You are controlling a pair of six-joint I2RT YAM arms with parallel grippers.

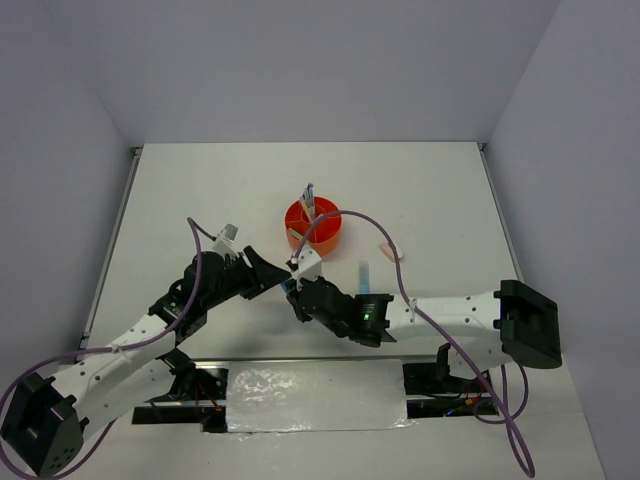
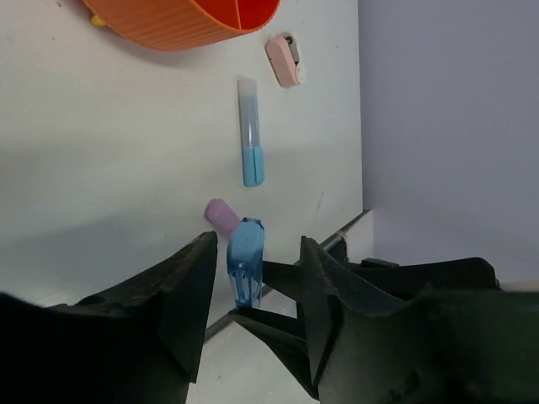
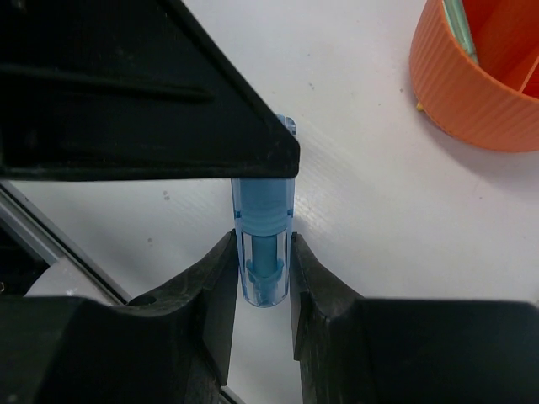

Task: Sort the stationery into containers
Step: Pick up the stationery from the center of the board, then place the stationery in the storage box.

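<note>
My right gripper [image 3: 263,251] is shut on a stubby blue marker [image 3: 263,252] with a clear cap, held above the table just in front of the organiser. My left gripper [image 2: 257,246] is open, its fingers either side of that marker's cap [image 2: 246,261] without touching it. In the top view the two grippers meet, left [image 1: 274,272] and right [image 1: 297,286]. The round orange organiser [image 1: 313,226] holds pens [image 1: 308,200]; it also shows in the left wrist view [image 2: 168,21] and the right wrist view [image 3: 472,93]. A second blue marker [image 1: 363,277] and a pink-white eraser [image 1: 387,250] lie on the table.
A pink stub [image 2: 223,215] shows just behind the held cap; I cannot tell whether it belongs to that marker. A small yellow bit [image 3: 418,106] sits at the organiser's base. A metal rail [image 2: 341,237] runs along the table's near edge. Grey walls enclose the table.
</note>
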